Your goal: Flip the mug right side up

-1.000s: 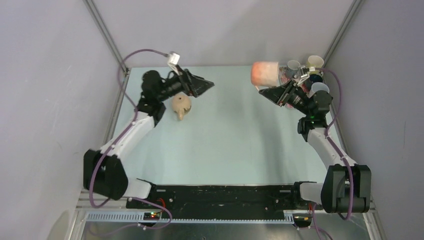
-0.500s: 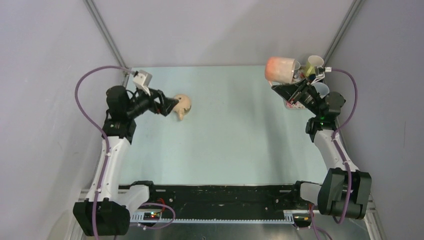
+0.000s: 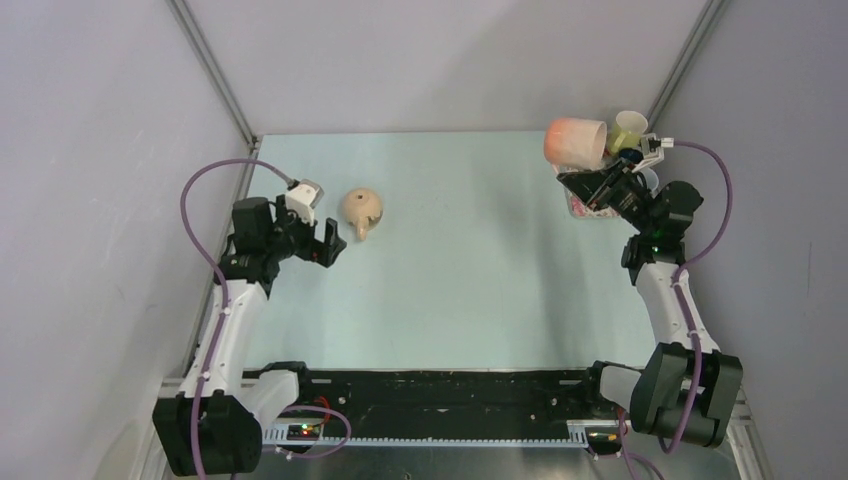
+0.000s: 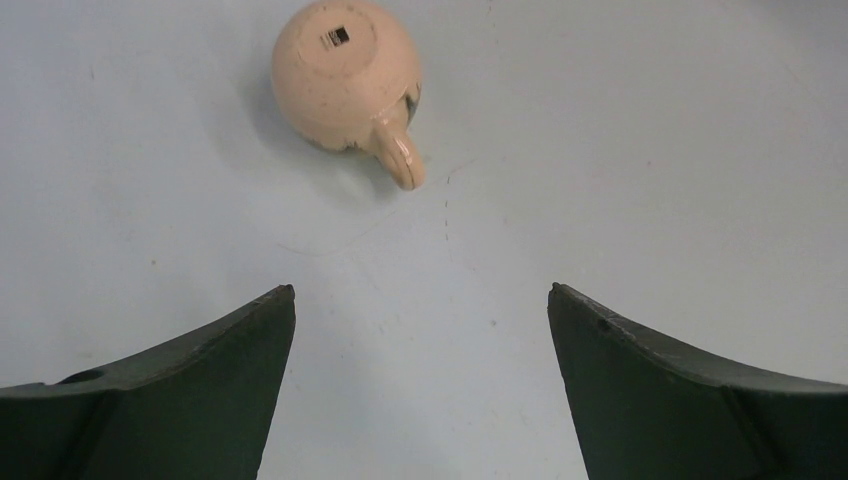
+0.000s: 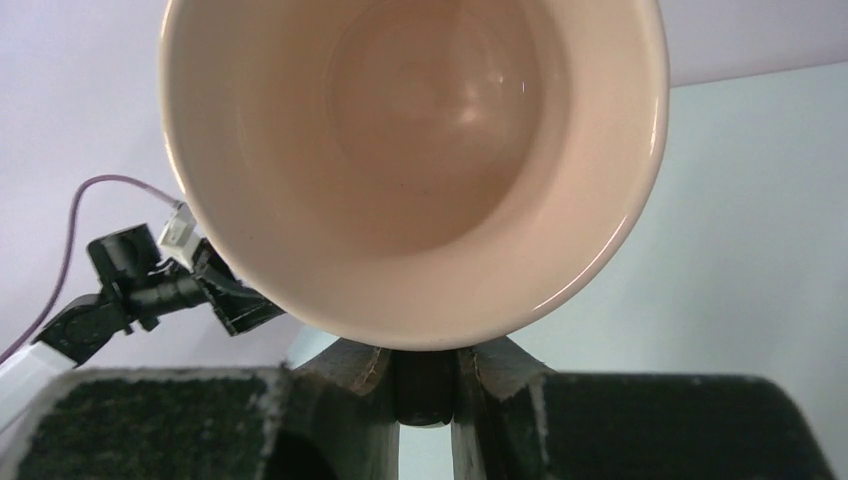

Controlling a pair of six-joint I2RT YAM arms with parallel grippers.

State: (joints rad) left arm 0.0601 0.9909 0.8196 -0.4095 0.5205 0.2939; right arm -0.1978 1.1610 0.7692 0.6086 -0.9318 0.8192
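Dark fingers (image 4: 200, 380) of the left claw (image 4: 420, 290) stand spread wide and hold nothing, well above the worktop (image 3: 470, 260) near its left edge. Just beyond them sits the beige mug (image 4: 345, 75), base up with a small label showing. Its handle (image 4: 400, 160) points back toward the claw and a little to the right. The mug is apart from the fingers, with bare surface between.

That spread looks made to take the rounded body. The handle may be the surer hold, as the glazed curve could slip. Room is ample: nothing stands beside the mug, and the left wall is the only limit.

The middle of the worktop is open.

Far right, the right claw (image 3: 582, 172) is clenched on a pink cup (image 3: 576, 143), raised off the surface and tipped on its side. Its mouth faces the wrist camera; what part is pinched is hidden beneath it. It hangs beside a cluster of cups (image 3: 630, 125) in the back corner, probably kept aside. There the room is tight.
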